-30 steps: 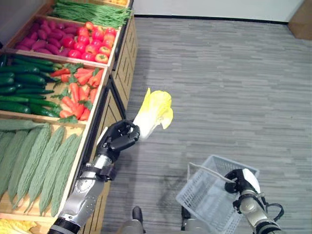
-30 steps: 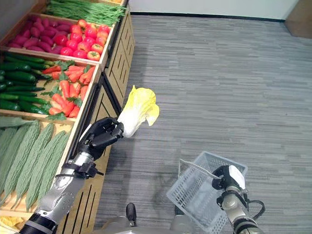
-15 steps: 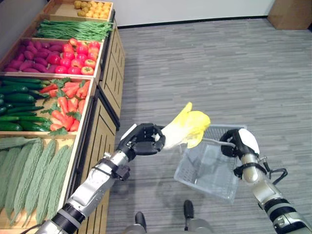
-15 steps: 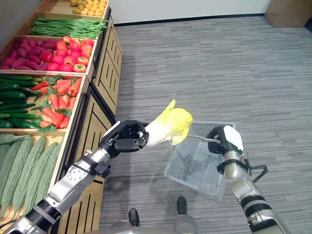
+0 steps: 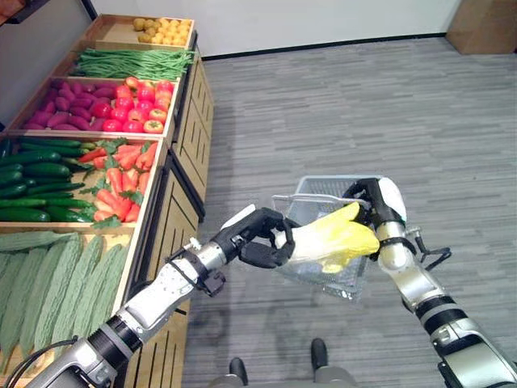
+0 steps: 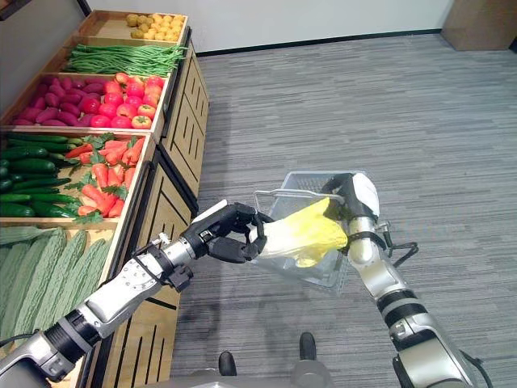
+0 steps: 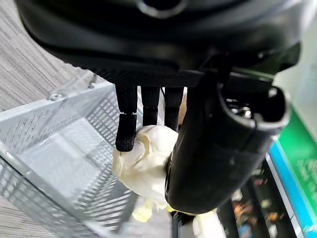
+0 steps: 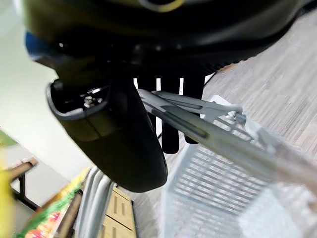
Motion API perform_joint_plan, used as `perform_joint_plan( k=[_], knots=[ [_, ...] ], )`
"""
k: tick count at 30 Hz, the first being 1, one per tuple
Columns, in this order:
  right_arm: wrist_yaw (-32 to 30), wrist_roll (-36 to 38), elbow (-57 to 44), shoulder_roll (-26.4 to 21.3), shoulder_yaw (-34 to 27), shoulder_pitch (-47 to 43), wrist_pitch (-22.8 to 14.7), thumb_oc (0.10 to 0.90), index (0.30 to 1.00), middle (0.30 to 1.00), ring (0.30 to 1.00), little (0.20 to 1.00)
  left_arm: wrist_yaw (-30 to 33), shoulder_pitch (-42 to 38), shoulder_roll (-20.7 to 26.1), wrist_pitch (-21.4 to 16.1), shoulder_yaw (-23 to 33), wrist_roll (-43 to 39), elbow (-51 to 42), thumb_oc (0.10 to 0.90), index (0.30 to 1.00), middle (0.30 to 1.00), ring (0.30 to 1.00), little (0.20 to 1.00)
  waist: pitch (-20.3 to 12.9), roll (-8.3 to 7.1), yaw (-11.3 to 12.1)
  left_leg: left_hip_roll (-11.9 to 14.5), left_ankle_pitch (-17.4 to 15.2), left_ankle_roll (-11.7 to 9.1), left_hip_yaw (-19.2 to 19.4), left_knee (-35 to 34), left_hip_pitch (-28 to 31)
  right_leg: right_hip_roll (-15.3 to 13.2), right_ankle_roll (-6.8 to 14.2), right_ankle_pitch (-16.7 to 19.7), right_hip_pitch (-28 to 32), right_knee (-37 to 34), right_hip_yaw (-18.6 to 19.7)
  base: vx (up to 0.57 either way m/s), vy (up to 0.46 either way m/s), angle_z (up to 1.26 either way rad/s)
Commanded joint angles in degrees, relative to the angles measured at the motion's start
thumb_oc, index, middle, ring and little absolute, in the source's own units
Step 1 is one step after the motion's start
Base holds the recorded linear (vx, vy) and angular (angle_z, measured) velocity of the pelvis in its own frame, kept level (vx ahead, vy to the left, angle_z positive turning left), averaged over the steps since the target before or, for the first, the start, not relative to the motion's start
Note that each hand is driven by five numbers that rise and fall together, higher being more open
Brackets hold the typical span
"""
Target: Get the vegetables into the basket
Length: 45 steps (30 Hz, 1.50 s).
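Note:
My left hand (image 5: 257, 240) is shut on the pale base of a yellow-white cabbage (image 5: 333, 240), whose leafy end points right and lies over the near rim of the light grey plastic basket (image 5: 313, 198). In the left wrist view the fingers (image 7: 126, 130) curl round the cabbage (image 7: 146, 166) above the basket's mesh (image 7: 59, 148). My right hand (image 5: 373, 201) is shut on the basket's handle (image 8: 198, 124) and holds the basket up in the air, tilted, just right of the shelf.
A wooden produce stand (image 5: 182, 174) runs along the left, with bins of bitter gourds (image 5: 56, 283), cucumbers (image 5: 32, 174), carrots (image 5: 121, 182), tomatoes (image 5: 145, 105), green beans (image 5: 133, 61) and potatoes (image 5: 161, 31). Grey plank floor (image 5: 363, 105) lies to the right.
My left hand carried the cabbage right to over the basket's rim. My right hand lifted the basket up toward it. The camera also shifted.

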Motion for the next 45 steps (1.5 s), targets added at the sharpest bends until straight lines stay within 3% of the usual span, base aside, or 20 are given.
perform_joint_plan(
  k=[1, 5, 9, 16, 17, 18, 19, 20, 30, 35, 36, 41, 45],
  knots=[
    [-5.7, 5.0, -9.9, 2.4, -1.8, -12.4, -9.0, 0.400, 0.300, 0.300, 0.300, 0.300, 2.9, -9.0, 0.6, -6.6, -1.3, 5.3, 0.5, 0.400, 0.300, 0.300, 0.300, 0.300, -5.1, -4.13, 0.4, 0.3, -2.3, -2.6, -2.1, 0.0, -1.0, -3.6, 6.4, -2.7, 1.1, 0.0, -1.6, 0.00, 0.000, 0.00],
    [-4.4, 8.7, -13.8, 4.4, -1.7, -11.5, -10.6, 0.400, 0.300, 0.300, 0.300, 0.300, 5.6, -10.1, 0.1, -6.6, -2.0, 13.2, 3.6, 0.400, 0.300, 0.300, 0.300, 0.300, -5.2, -4.44, 0.4, 0.2, -2.4, -2.6, -1.9, 0.0, -1.0, -3.7, 6.5, -2.5, 1.1, 0.0, -1.5, 0.00, 0.006, -0.02],
    [-2.3, 11.3, -19.2, 5.4, -1.2, -7.8, -12.2, 0.400, 0.300, 0.300, 0.300, 0.300, 11.3, -12.3, -1.8, -5.5, -0.9, 30.1, 9.3, 0.400, 0.300, 0.300, 0.300, 0.300, -5.3, -4.87, 0.0, 0.4, -2.4, -2.7, -1.8, 0.0, -0.9, -3.7, 6.6, -2.5, 1.2, 0.0, -1.6, 0.00, 0.000, 0.00],
    [-0.5, 14.0, -25.7, 6.8, 0.1, -3.1, -14.0, 0.400, 0.300, 0.300, 0.300, 0.300, 19.8, -11.4, -6.9, -2.9, 3.0, 43.4, 18.7, 0.400, 0.300, 0.300, 0.300, 0.300, -5.4, -5.24, -0.4, 0.5, -2.4, -2.8, -1.4, 0.0, -0.8, -3.7, 6.6, -2.5, 1.1, 0.0, -1.6, 0.00, 0.000, 0.00],
    [-0.2, 14.0, -26.3, 6.7, 0.2, -2.5, -13.9, 0.400, 0.300, 0.300, 0.300, 0.300, 20.8, -10.9, -7.4, -2.3, 3.8, 45.0, 19.8, 0.482, 0.415, 0.415, 0.415, 0.415, -5.5, -5.28, -0.5, 0.5, -2.4, -2.8, -1.3, 0.0, -0.7, -3.7, 6.7, -2.5, 1.0, 0.0, -1.5, 0.00, 0.000, 0.00],
    [-0.1, 13.9, -26.9, 6.7, 0.4, -2.2, -14.0, 0.400, 0.300, 0.300, 0.300, 0.300, 21.6, -10.5, -7.7, -1.7, 4.3, 46.3, 20.5, 0.482, 0.415, 0.415, 0.415, 0.415, -5.5, -5.34, -0.4, 0.6, -2.4, -2.8, -1.3, 0.0, -0.7, -3.7, 6.7, -2.5, 1.0, 0.0, -1.5, 0.00, 0.000, 0.00],
    [-0.3, 13.3, -27.2, 6.5, 0.3, -1.8, -13.9, 0.400, 0.300, 0.300, 0.300, 0.300, 23.0, -10.1, -8.1, -0.9, 5.1, 48.0, 21.3, 0.831, 0.904, 0.904, 0.904, 0.904, -5.5, -5.38, -0.4, 0.7, -2.4, -2.9, -1.2, 0.0, -0.6, -3.7, 6.7, -2.5, 1.0, 0.0, -1.4, 0.00, 0.000, 0.00],
    [-0.5, 12.6, -27.3, 6.2, 0.2, -1.6, -13.8, 0.400, 0.300, 0.300, 0.300, 0.300, 23.3, -9.6, -8.4, -0.6, 5.3, 49.2, 21.8, 0.900, 1.000, 1.000, 1.000, 1.000, -5.5, -5.39, -0.5, 0.7, -2.5, -2.9, -1.1, 0.0, -0.5, -3.7, 6.6, -2.5, 1.1, 0.0, -1.3, 0.00, 0.000, 0.00],
    [-0.9, 12.4, -26.0, 5.2, -3.3, 2.6, -13.0, 0.400, 0.300, 0.300, 0.300, 0.300, 24.4, -5.0, -8.6, -0.8, 9.4, 49.2, 19.6, 0.900, 1.000, 1.000, 1.000, 1.000, -5.7, -5.28, -0.4, 0.8, -2.5, -2.9, -1.1, 0.0, 0.0, -3.4, 6.3, -2.9, 1.7, 0.0, -1.6, 0.00, -0.001, -0.02],
    [-0.7, 12.5, -24.2, 5.1, -7.3, 6.9, -12.5, 0.400, 0.300, 0.300, 0.300, 0.300, 20.9, 2.7, -8.1, -4.1, 13.8, 39.1, 9.3, 0.900, 1.000, 1.000, 1.000, 1.000, -6.0, -5.39, 0.2, 0.9, -2.3, -2.9, -2.0, 0.0, -0.2, -3.5, 6.1, -3.1, 2.0, 0.0, -2.1, 0.00, -0.004, 0.02],
    [-0.3, 12.1, -22.6, 4.9, -9.1, 9.5, -12.0, 0.400, 0.300, 0.300, 0.300, 0.300, 18.2, 6.7, -7.1, -5.3, 14.9, 33.2, 4.1, 0.900, 1.000, 1.000, 1.000, 1.000, -6.0, -5.47, 0.6, 0.8, -2.2, -2.9, -2.5, 0.0, -0.2, -3.4, 5.9, -3.2, 2.3, 0.0, -2.4, 0.01, -0.016, 0.10],
    [-0.1, 10.8, -20.6, 4.3, -11.4, 12.6, -11.5, 0.400, 0.300, 0.300, 0.300, 0.300, 16.3, 11.9, -6.5, -5.7, 16.0, 26.6, 2.0, 0.900, 1.000, 1.000, 1.000, 1.000, -5.9, -5.48, 1.0, 0.8, -2.1, -2.8, -3.0, 0.0, -0.3, -3.3, 5.7, -3.3, 2.5, 0.0, -2.8, 0.00, -0.012, 0.06],
    [-0.2, 7.2, -17.6, 2.9, -15.0, 16.8, -10.9, 0.400, 0.300, 0.300, 0.300, 0.300, 13.7, 19.0, -6.6, -4.6, 18.0, 24.0, 7.9, 0.900, 1.000, 1.000, 1.000, 1.000, -5.7, -5.43, 1.4, 0.9, -1.7, -2.8, -3.5, 0.0, -0.7, -3.3, 5.6, -3.3, 2.4, 0.0, -3.1, 0.00, 0.000, 0.00]
  ],
)
